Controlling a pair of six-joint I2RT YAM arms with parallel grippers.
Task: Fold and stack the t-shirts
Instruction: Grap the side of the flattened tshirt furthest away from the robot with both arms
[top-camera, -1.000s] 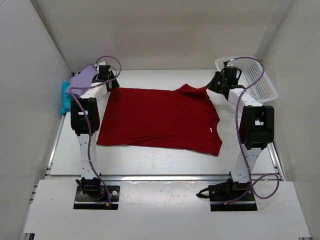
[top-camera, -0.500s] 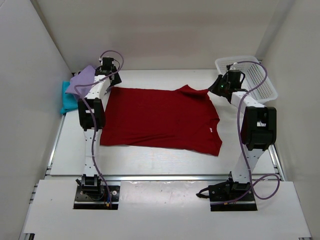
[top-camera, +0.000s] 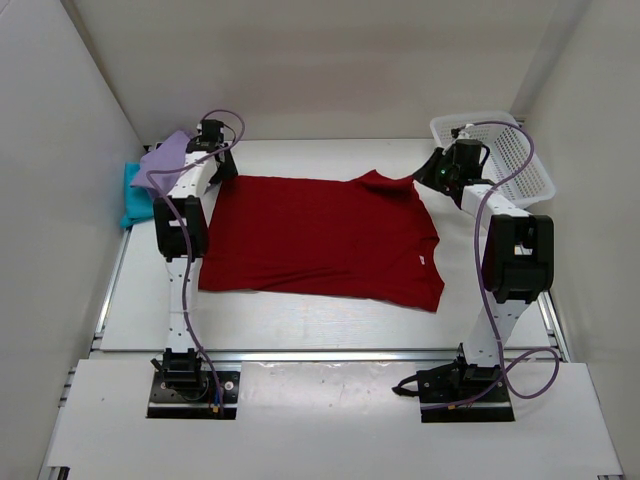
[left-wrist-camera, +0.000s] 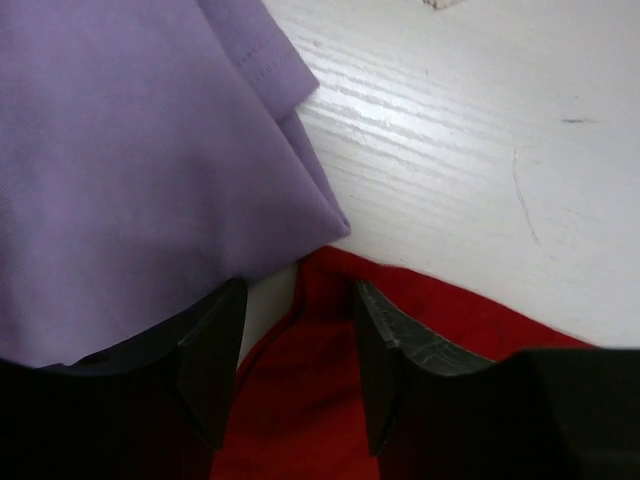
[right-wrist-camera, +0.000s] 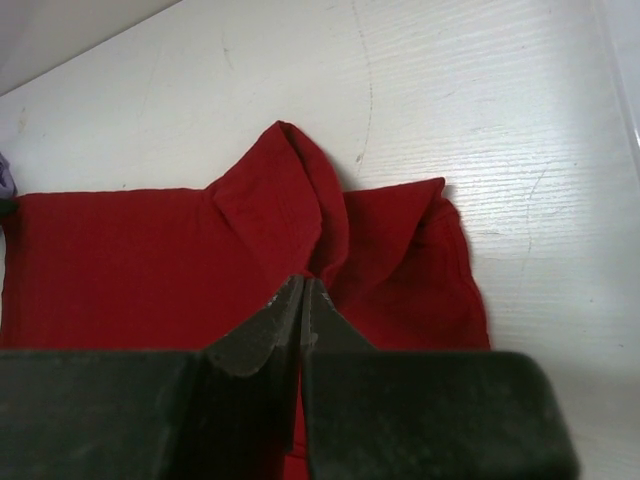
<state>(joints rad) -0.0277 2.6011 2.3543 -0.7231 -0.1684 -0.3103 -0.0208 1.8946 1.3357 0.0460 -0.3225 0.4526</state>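
Robot lab: white-panelled enclosure (top-camera: 330, 70) around a table (top-camera: 300, 325).

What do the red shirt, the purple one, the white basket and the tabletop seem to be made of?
Red shirt: soft matte cloth, probably a knit; it bunches into rounded folds. Lavender shirt: similar smooth cloth with a stitched hem. White basket: likely moulded plastic, with stiff mesh walls. Table: white, with wood-like grain lines and scuffs; painted wood or laminate, hard to tell.

The spread t-shirt (top-camera: 320, 240) lies flat at the centre of the table (top-camera: 300, 325). In the upper left of the frame, just beside its corner, a bundled t-shirt (top-camera: 165, 158) lies atop a lower t-shirt (top-camera: 130, 200). The basket (top-camera: 535, 180) stands at the upper right, near the opposite corner.
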